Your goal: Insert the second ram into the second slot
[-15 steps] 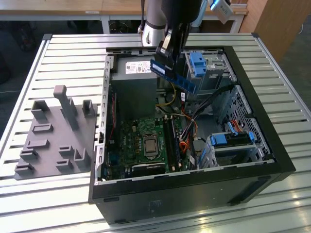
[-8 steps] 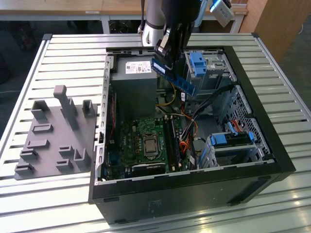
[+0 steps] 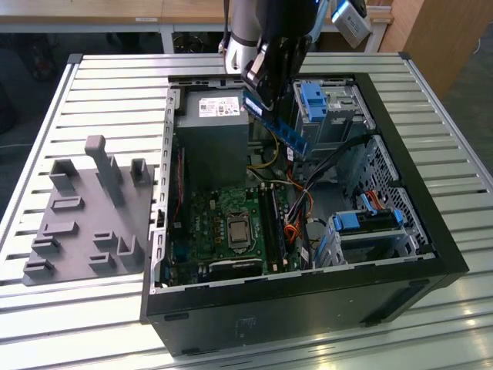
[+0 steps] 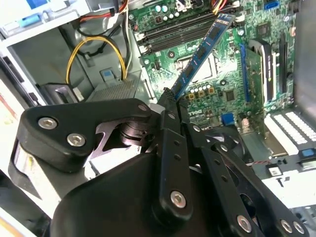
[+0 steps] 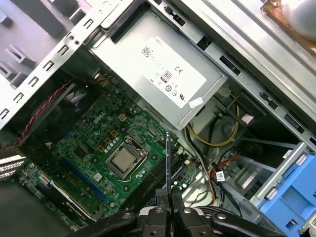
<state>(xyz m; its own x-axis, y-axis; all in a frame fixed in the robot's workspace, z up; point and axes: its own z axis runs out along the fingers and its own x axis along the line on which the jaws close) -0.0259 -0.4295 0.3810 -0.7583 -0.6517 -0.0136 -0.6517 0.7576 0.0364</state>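
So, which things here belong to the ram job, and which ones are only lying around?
Belong to the job:
- the second ram, held in the pincer
- the memory slots on the motherboard

Just lying about:
- the grey holder tray
- the power supply
- the blue drive bracket

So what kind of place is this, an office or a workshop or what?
Likely a robotics lab or test bench: an open desktop PC case lies on a slatted metal table, a grey fixture plate sits beside it, and a gripper holds a blue RAM stick above the motherboard.
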